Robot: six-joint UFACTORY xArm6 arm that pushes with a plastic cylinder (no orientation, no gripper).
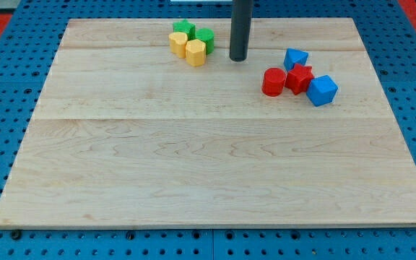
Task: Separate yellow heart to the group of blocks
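My tip (pixel 238 58) sits far side, just right of green (pixel 205 37) & yellow blocks (pixel 196 52); red/blue cluster (pixel 298 79) further right. No gripper, just a rod.

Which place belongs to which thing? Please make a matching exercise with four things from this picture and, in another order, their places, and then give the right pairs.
Things:
1. my tip
2. green star block
3. red cylinder block
4. blue cube block

Places:
A. the view's right end of the red and blue group
B. between the two groups, touching no block
C. the view's left end of the red and blue group
D. top of the yellow and green group

Pairs: 1-B, 2-D, 3-C, 4-A
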